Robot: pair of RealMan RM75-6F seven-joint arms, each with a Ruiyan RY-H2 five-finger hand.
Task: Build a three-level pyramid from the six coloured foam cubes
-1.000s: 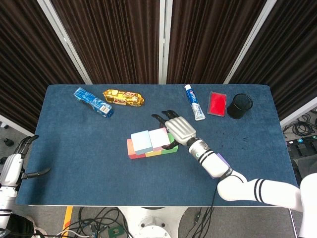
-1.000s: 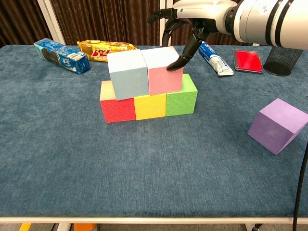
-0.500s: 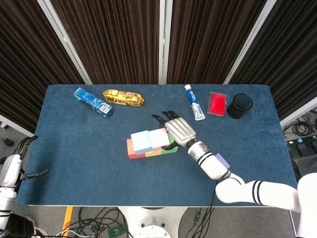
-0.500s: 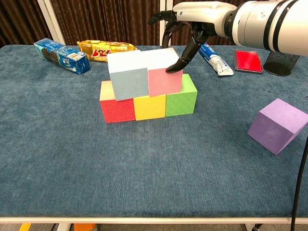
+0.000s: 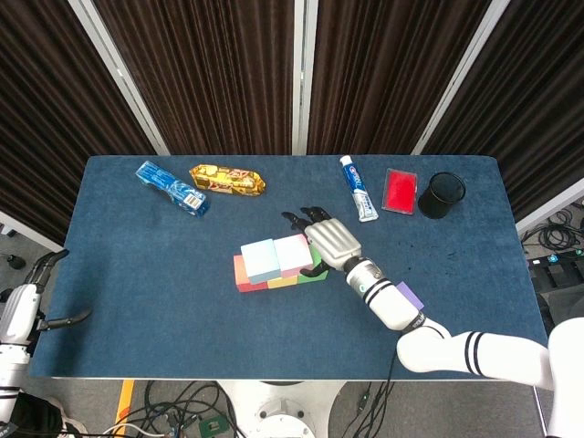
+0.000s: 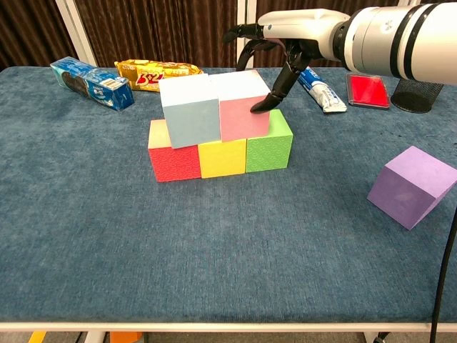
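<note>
Nudging: my right hand [image 6: 275, 53] has its fingers spread, one dark fingertip [image 6: 258, 108] on the right-hand edge of the pink cube [image 6: 244, 116]; nothing is pinched or held.
Change: half a second ago the fingertip sat a little further left on that face; the pink cube has closed up flush against the light blue cube [image 6: 190, 114], where a second ago a slight gap showed.
Meaning: I judge the second level settled, two cubes side by side, so only the cap remains.
Base row: under my hand, red cube [image 6: 174, 162], yellow cube [image 6: 222, 158] and green cube [image 6: 269, 149], touching in a line.
Last piece: purple cube [image 6: 413, 187], well off to the right of my hand and nearer me, lying flat on the table [image 6: 214, 250], turned at an angle.
Left hand [image 5: 26, 310]: off the table's left edge, far from the stack; holds nothing, fingers look apart.
Writing: toothpaste tube [image 6: 323, 88] just beyond my hand has printed letters too small to read; gold snack packet [image 6: 157, 73] shows red lettering I cannot make out; blue packet [image 6: 91, 82] likewise unreadable.
Others: red flat box [image 6: 368, 91] and black cup [image 5: 442, 194], far right of the hand.
</note>
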